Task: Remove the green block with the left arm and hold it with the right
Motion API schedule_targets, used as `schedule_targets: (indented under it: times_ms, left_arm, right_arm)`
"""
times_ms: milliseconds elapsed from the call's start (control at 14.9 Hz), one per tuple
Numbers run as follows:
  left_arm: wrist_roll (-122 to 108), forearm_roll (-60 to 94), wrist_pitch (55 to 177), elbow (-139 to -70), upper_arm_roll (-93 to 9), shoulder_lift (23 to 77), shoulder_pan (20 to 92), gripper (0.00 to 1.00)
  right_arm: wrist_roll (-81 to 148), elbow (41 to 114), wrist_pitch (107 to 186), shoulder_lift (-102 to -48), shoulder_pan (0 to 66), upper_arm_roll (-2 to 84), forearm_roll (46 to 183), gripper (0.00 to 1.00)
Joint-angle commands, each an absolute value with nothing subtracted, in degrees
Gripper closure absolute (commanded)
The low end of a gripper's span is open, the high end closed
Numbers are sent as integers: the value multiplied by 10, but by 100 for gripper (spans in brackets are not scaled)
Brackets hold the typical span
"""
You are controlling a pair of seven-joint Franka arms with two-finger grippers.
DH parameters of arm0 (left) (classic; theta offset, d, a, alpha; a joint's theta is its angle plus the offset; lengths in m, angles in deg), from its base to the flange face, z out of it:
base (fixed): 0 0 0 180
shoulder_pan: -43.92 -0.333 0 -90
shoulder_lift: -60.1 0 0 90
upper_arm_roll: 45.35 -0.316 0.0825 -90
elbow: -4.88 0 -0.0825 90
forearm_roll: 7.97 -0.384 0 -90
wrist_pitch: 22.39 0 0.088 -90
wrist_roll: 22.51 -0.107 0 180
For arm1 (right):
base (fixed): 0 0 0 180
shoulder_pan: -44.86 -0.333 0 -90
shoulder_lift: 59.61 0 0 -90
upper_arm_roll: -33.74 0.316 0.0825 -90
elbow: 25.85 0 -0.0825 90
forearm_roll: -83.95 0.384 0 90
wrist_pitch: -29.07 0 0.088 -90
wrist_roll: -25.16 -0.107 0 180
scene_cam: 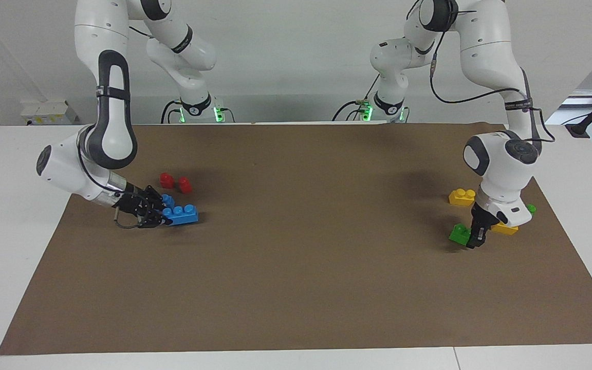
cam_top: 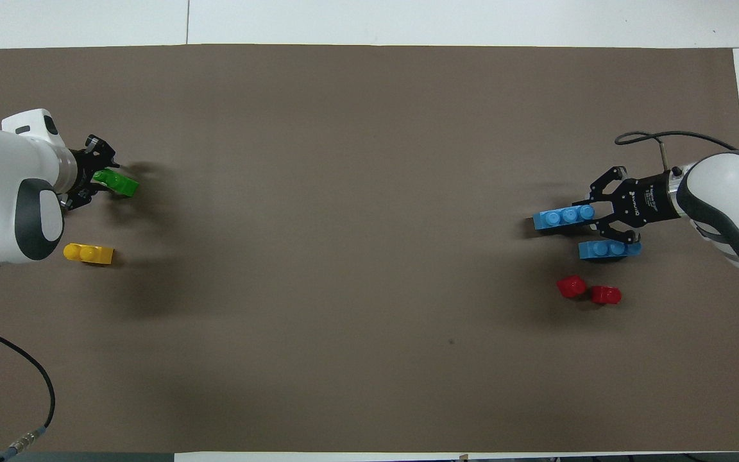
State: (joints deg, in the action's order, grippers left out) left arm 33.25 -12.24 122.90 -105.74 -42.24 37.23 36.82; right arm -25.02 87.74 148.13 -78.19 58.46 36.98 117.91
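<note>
The green block (scene_cam: 459, 234) lies at the left arm's end of the brown mat (scene_cam: 296, 288), between the left gripper's opening fingers. The right gripper (scene_cam: 160, 211) clamps a blue brick (scene_cam: 183, 214). A shallow pinch might let the block twist free when lifted.

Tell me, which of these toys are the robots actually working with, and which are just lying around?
In the job: green block, at the left claw; right claw, down at the blue bricks.

Lying about: two red blocks; two yellow bricks; a second green piece, mostly hidden by the left arm.
</note>
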Motion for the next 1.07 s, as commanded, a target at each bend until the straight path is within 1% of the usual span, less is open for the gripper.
schedule_targets:
  times_ms: [0, 335, 603, 669, 736, 803, 1004]
  left_arm:
    - [323, -128, 1239, -1052, -418, 365, 361, 0]
    - [322, -128, 1217, -1045, -417, 388, 358, 0]
    - [312, -130, 1162, -1029, -417, 416, 365, 0]
    - [290, -130, 1144, -1026, -417, 425, 366, 0]
    - [260, -130, 1125, -1026, -417, 437, 368, 0]
    - [228, -130, 1103, -1025, -417, 448, 369, 0]
    - [161, -130, 1037, -1004, -411, 471, 370, 0]
  right_arm:
    - [-242, 881, 1503, -793, 573, 373, 1180, 100]
    - [-246, 887, 1514, -800, 569, 373, 1204, 100]
    - [-246, 880, 1505, -801, 569, 373, 1204, 100]
    - [-241, 874, 1497, -800, 569, 373, 1196, 45]
    - [-241, 871, 1494, -797, 567, 373, 1195, 2]
    - [-240, 867, 1492, -792, 566, 373, 1188, 0]
    - [-240, 846, 1475, -756, 559, 376, 1140, 0]
